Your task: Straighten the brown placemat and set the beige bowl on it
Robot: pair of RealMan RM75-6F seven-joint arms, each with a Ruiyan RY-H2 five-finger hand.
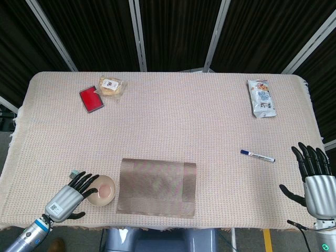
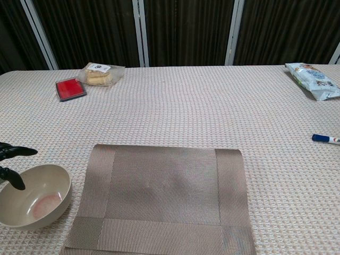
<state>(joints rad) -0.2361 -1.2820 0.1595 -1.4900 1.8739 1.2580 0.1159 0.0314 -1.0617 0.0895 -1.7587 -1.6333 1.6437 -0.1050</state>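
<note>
No writing is legible; the beige bowl (image 1: 101, 190) sits on the bench just left of the brown placemat (image 1: 157, 187), left hand (image 1: 70, 195) fingers spread empty at its rim, right hand (image 1: 316, 182) likewise open.

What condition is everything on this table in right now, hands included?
beige bowl: upright, empty, beside the mat, not on it.
brown placemat: flat, bare.
left hand: fingers spread at the bowl's rim, holding nothing.
right hand: fingers spread, empty.
blue marker: capped, lying flat.
snack packet: lying flat.
</note>
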